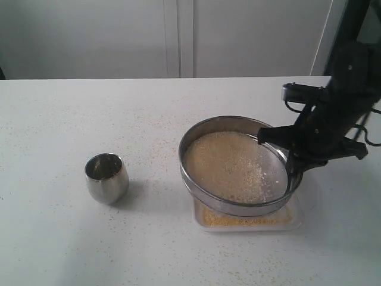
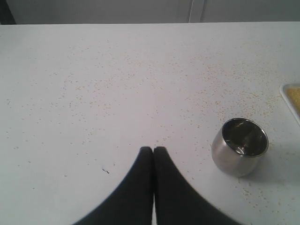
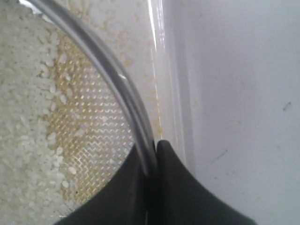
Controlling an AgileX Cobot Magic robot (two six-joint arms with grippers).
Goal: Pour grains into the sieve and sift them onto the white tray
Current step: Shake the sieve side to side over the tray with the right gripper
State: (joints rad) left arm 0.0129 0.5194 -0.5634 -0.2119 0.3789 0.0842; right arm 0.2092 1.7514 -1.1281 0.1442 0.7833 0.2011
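Exterior view, sieve: Your sieve [image 1: 238, 207] sat over the white tray [image 1: 299, 218] at the right of the table [image 1: 89, 107], its far edge a little higher than its near edge. Whether it touched the tray could not be told.
Exterior view, grains: The grains [image 1: 226, 164] covered most of the mesh as a pale bed that thinned toward the right. A golden-yellow layer showed on the tray under the sieve's near edge.
Exterior view, right gripper: Your right gripper [image 1: 290, 156] was clamped on the sieve's right rim.
Exterior view, cup: The steel cup [image 1: 107, 177] stood upright, well apart to the left of the sieve. Loose specks dotted the table around both.

Left wrist view, left gripper: Your left gripper [image 2: 153, 151] hung above bare table [image 2: 117, 93] with its fingertips pressed together and nothing between them.
Left wrist view, cup: The steel cup [image 2: 239, 150] stood near the gripper, its mouth open and no grain visible inside.
Left wrist view, tray: One corner of the white tray [image 2: 291, 96] showed beyond the cup.

Right wrist view, right gripper: Your right gripper [image 3: 152, 154] pinched the sieve [image 3: 108, 61] rim, one finger inside the ring and one outside.
Right wrist view, grains: Whitish grains [image 3: 23, 93] lay on the mesh [image 3: 98, 131], sparse near the rim, with yellow showing through the wires.
Right wrist view, tray: The white tray [image 3: 164, 70] rim ran just outside the sieve, with the table [image 3: 248, 93] beyond it.
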